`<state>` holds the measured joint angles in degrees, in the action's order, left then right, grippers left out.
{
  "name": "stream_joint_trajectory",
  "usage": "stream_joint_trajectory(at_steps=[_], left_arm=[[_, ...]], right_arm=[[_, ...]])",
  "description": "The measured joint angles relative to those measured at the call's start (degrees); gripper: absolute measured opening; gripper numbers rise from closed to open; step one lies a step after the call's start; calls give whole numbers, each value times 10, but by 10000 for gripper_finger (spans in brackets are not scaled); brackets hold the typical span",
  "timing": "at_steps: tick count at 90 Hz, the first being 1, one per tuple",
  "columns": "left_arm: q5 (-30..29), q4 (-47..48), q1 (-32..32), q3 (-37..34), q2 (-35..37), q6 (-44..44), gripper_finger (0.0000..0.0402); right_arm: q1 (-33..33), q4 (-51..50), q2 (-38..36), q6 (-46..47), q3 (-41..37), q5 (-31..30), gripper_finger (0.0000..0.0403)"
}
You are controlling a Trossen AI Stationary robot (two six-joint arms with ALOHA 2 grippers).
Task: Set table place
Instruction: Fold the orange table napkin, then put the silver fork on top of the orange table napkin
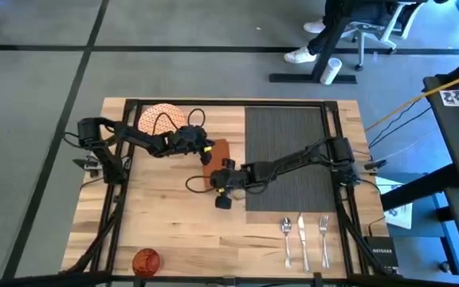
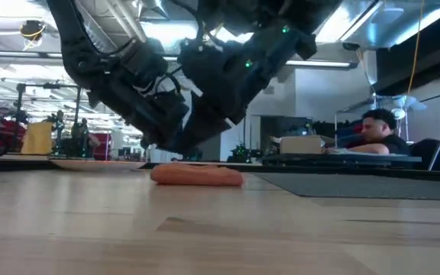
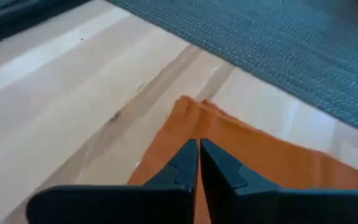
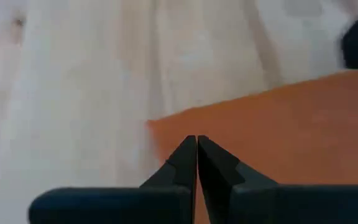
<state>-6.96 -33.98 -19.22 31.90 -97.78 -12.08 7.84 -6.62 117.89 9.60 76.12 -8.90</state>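
Napkin (image 3: 253, 162) cloth fills the view right under my left claw (image 3: 199, 163), whose fingers are pinched together on nothing, above it; my right claw (image 4: 196, 163) is likewise closed on nothing, so both must still grip it to carry it, I judge, toward the placemat (image 1: 289, 155) just beside it on the tabletop (image 1: 166, 223). I count one plate (image 1: 156, 118), one cup (image 1: 146, 261), one spoon (image 1: 286, 239), one knife (image 1: 303, 239), one fork (image 1: 323, 237)

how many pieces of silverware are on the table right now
3, side by side on the bare wood below the placemat in the high view: spoon, knife, fork. None seems hidden, though both arms cover the table's middle.
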Motion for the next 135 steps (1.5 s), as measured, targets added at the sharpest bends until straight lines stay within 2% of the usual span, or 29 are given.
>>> stream_joint_trajectory(at_steps=[31, 81, 101, 115, 135], left_arm=[[2, -1, -17, 0, -18, 3, 0], [15, -17, -25, 0, -11, 16, 0], [24, -8, -9, 0, 27, 16, 0], [24, -4, 10, 0, 68, 23, 0], [24, 12, 35, 0, 137, 33, 0]], right_arm=[[2, -1, 33, 30, 0, 65, 0], [20, 27, 28, 60, 0, 69, 0], [32, 15, -17, 67, 0, 31, 0], [43, -50, -69, 67, 1, -15, 0], [63, -273, -137, 150, 0, -38, 0]])
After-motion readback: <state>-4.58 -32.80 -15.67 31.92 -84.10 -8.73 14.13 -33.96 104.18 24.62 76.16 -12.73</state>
